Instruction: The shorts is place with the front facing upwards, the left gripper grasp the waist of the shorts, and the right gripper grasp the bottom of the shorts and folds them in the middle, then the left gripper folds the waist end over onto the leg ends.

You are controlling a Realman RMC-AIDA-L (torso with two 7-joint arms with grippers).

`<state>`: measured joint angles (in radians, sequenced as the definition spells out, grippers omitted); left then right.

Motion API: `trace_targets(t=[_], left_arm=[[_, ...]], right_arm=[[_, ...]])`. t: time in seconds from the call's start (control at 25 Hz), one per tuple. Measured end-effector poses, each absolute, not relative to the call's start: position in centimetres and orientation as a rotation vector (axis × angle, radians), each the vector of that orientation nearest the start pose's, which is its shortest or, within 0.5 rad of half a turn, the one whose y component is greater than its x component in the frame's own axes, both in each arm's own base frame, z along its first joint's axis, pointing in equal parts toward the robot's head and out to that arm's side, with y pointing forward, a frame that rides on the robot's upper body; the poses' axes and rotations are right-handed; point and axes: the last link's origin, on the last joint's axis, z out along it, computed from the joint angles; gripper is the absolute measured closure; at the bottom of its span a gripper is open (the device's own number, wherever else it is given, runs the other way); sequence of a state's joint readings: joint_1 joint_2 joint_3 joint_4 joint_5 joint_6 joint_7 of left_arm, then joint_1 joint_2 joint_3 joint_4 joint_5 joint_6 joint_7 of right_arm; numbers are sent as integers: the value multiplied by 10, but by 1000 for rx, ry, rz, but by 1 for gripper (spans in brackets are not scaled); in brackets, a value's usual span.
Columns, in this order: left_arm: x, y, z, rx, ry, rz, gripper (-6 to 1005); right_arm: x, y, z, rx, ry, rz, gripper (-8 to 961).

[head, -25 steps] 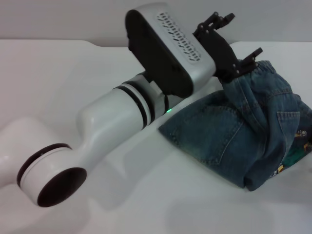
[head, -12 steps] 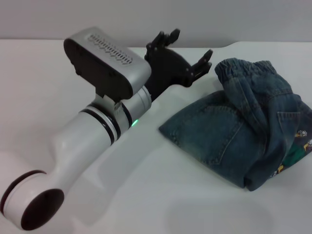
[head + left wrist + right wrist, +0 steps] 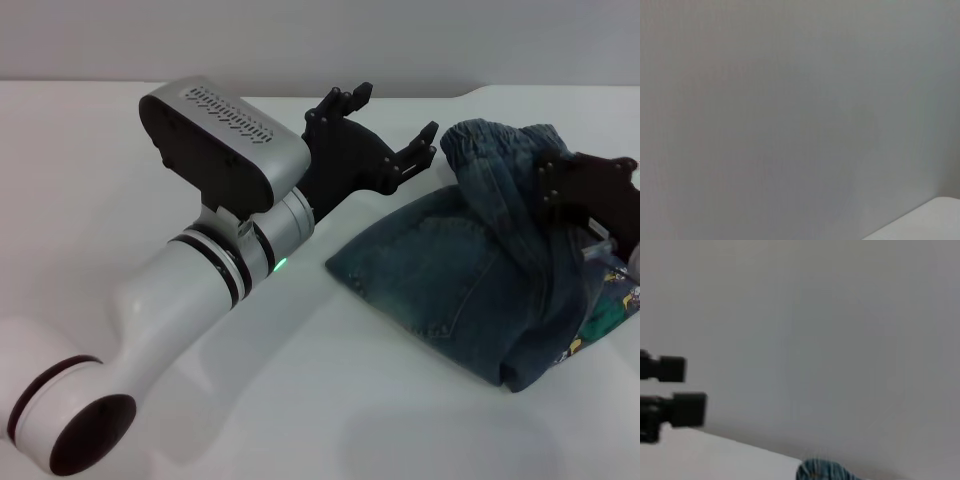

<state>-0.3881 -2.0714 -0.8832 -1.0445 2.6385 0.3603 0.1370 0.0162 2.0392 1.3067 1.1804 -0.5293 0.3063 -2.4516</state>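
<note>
The blue denim shorts (image 3: 470,270) lie folded into a bundle on the white table, at the right of the head view. Their elastic waist (image 3: 495,135) rests on top at the far side, and a strip of it (image 3: 822,471) shows in the right wrist view. My left gripper (image 3: 388,115) hovers just left of the waist, open and holding nothing. My right gripper (image 3: 590,195) reaches in from the right edge, above the right part of the bundle. Printed fabric (image 3: 605,315) peeks out from under the denim.
The white left arm (image 3: 215,270) stretches diagonally across the table (image 3: 120,180) from the near left corner. A grey wall (image 3: 790,100) fills the left wrist view. Two dark blocks (image 3: 670,390) show in the right wrist view.
The left gripper has pulled away leftward from the shorts' waist, leaving it lying on the bundle. The right gripper has come into view from the right, over the shorts.
</note>
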Motion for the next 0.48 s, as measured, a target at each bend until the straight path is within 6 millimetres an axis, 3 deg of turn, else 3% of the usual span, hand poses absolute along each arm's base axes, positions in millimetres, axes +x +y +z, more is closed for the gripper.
trace_targets(t=[0.2,0.48], left_arm=[[-137,340,-113,-2194,-340,-695,165],[-133,343,-122,-2236,-345,-691,165]], right_arm=[[252,321,-19,-1975,453,436,952],[225,324,-41,-2073,401,487,952]])
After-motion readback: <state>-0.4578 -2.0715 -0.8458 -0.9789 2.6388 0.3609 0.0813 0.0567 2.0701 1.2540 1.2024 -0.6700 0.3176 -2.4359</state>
